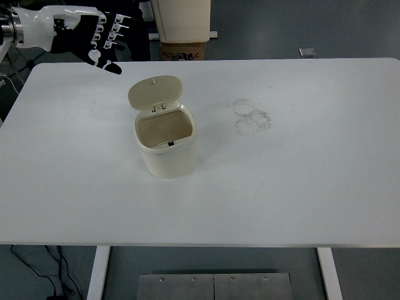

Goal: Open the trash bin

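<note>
A small cream trash bin (168,147) stands on the white table (281,187), left of centre. Its lid (155,91) is tipped up and back on the far-side hinge, and the inside shows empty. My left hand (100,39) hovers high at the far left corner, well away from the bin, with its fingers spread and nothing in them. The right arm is out of view.
Faint ring marks (251,116) stain the table to the right of the bin. Beyond the far edge stand a cream container (182,19) on a cardboard box (184,50). A dark-clothed person (125,19) shows at the top left.
</note>
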